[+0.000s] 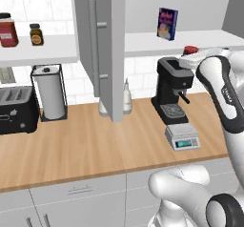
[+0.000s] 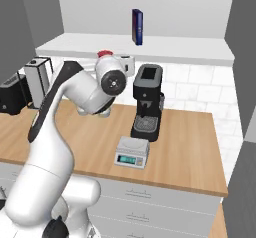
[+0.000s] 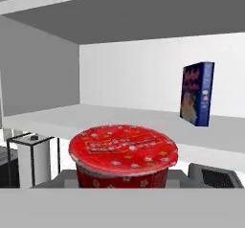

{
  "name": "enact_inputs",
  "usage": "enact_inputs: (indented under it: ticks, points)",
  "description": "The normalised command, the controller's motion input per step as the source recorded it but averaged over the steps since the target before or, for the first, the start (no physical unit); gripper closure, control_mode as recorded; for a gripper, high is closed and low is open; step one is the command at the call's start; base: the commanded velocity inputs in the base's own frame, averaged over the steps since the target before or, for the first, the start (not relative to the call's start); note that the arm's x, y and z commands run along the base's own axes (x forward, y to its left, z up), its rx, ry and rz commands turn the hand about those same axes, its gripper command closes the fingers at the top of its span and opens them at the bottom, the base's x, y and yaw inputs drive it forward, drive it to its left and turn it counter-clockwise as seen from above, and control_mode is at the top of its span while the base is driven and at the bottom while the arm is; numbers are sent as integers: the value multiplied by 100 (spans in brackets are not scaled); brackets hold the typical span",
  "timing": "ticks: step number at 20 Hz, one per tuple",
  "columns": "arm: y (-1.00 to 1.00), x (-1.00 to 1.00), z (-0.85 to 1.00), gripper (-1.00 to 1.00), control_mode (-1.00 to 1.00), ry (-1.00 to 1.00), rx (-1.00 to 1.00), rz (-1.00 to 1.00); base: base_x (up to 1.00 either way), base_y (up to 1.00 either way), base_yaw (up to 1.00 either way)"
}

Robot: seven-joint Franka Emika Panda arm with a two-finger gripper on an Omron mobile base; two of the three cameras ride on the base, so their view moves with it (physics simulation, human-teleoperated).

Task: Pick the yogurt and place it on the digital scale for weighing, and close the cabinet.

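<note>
The yogurt, a red cup with a patterned lid, sits close before the hand camera, just in front of the shelf's edge. From the base it is a small red spot at my gripper, which is shut on it; the fingertips are hidden. The digital scale lies on the wooden counter, in front of the coffee machine and below the hand. The cabinet door with its bar handle stands open, swung out over the counter. Another open door is at the right.
A blue-purple box stands on the open shelf. A black coffee machine rises behind the scale. Further left are a white bottle, a paper towel holder and a toaster. Two jars occupy the left shelf.
</note>
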Motion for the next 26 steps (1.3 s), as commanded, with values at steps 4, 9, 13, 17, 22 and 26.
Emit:
enact_inputs:
  ticks: [4, 9, 13, 17, 22, 26]
  points:
    - [-13, -33, -57, 100, -100, 13, -3, 26, 0, 0, 0]
    - [-38, -4, -40, 100, -100, 8, 0, 34, 0, 0, 0]
    - [-29, 0, -54, 100, -100, 0, 0, 25, 0, 0, 0]
    - [-31, 0, -69, 100, -100, 3, 0, 20, 0, 0, 0]
    - [-20, -8, -57, 100, -100, 15, 0, 14, 0, 0, 0]
    - [0, -3, -69, 100, -100, 12, -1, 8, 0, 0, 0]
